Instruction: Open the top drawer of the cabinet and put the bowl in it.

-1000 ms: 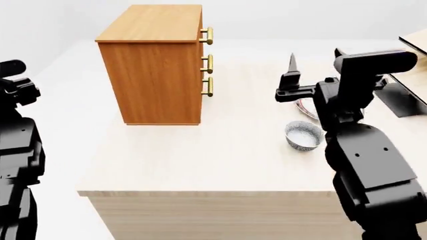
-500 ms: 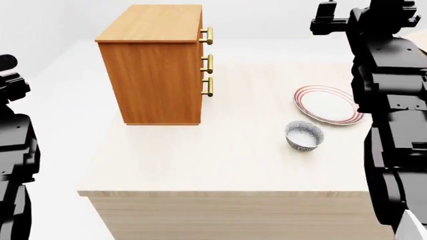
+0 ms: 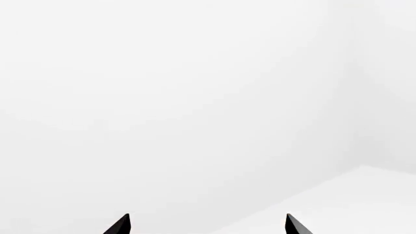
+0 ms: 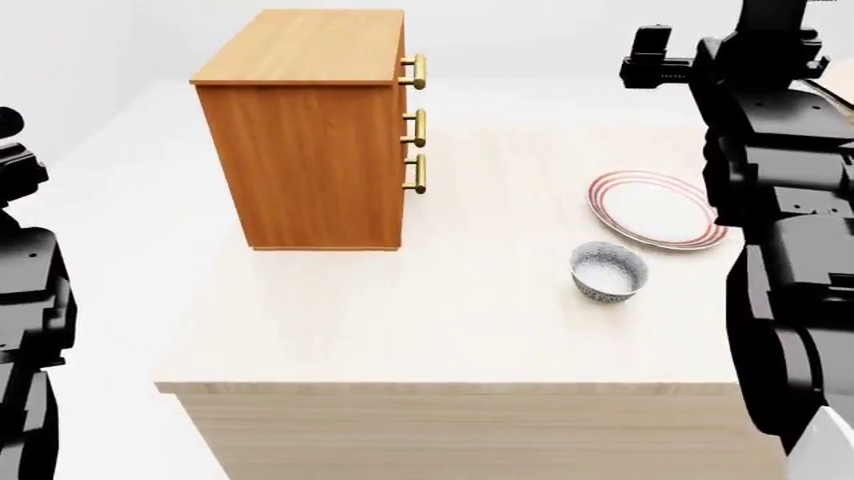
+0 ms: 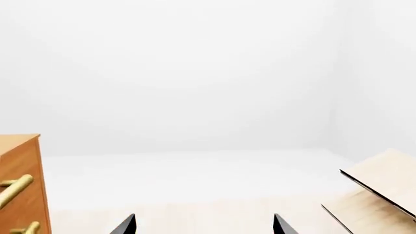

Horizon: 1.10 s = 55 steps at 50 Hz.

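White walls and white floor all around, with a pale wooden table (image 4: 441, 330) in the middle of the head view. On its far left part, the cabinet (image 4: 310, 130): orange-brown, lighter on top, front turned to the right side of the view. Three brass bar handles on that front, one under the other. The top drawer (image 4: 404, 62) fully closed, flush with the two lower ones; its handle (image 4: 418, 71) also visible at the edge of the right wrist view (image 5: 14, 190). The bowl (image 4: 609, 271) upright on the table, toward the near right, well apart from the cabinet, speckled blue-grey outside and whitish inside. Just behind the bowl, not touching it, a flat white plate (image 4: 657, 208) with red rings.

Right gripper (image 5: 202, 225) raised high above the far right of the table, well above the plate, facing toward the far wall; only two dark fingertips (image 5: 125, 226) visible in its wrist view, set wide apart, nothing between them. Right arm (image 4: 787, 200) filling the right edge of the head view. Left gripper (image 3: 206, 224) pointed at bare white wall and floor, its two tips also wide apart and holding nothing. Left arm (image 4: 30, 300) at the left edge, off the table.
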### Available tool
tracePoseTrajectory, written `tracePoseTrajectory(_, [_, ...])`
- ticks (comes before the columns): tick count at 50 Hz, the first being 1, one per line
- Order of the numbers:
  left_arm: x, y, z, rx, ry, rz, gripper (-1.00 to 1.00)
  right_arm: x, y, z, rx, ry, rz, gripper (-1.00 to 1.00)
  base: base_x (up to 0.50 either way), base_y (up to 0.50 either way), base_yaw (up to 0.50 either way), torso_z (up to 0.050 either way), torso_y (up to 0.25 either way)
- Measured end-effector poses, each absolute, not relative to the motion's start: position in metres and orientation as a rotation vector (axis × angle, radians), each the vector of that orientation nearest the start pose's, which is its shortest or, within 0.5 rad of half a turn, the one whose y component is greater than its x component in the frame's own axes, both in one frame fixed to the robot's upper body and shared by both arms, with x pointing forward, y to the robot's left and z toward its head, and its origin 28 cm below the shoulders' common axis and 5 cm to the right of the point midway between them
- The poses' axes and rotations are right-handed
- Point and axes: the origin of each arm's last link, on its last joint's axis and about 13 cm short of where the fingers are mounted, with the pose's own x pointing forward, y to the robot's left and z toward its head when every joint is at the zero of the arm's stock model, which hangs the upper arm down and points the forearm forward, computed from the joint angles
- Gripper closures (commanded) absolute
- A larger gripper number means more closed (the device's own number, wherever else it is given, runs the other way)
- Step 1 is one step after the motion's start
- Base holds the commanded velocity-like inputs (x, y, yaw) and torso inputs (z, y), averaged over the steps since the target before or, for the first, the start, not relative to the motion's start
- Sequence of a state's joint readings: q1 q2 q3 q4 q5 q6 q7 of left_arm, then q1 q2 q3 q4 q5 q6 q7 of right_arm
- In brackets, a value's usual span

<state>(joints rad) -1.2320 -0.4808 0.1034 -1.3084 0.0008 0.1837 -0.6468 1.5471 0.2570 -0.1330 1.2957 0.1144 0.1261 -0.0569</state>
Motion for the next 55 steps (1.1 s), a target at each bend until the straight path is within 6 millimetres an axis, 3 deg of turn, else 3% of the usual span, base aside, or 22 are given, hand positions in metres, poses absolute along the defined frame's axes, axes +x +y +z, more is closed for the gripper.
tracePoseTrajectory(55, [0.382, 0.408, 0.180, 0.229, -0.167, 1.044, -1.00, 0.427, -0.207, 0.271, -0.023, -0.072, -0.170, -1.00, 0.50, 0.00, 0.00, 0.000, 0.000])
